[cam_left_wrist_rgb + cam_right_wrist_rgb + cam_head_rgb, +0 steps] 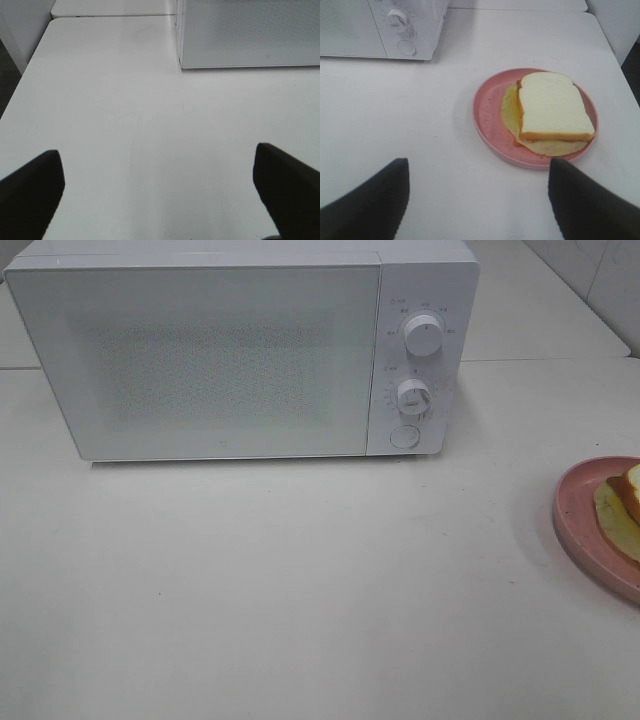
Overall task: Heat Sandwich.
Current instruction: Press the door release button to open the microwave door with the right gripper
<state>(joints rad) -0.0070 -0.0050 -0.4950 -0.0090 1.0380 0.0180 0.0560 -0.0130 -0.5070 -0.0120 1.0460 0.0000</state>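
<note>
White sandwich [552, 107], domed end away from wide right fingers [365, 205]; left fingers [30, 185] wide.

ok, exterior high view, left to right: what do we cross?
microwave door → control panel with its two knobs and button stacked vertically → bare table → pink plate → sandwich on the plate, cut off by the right edge of the view.
</note>
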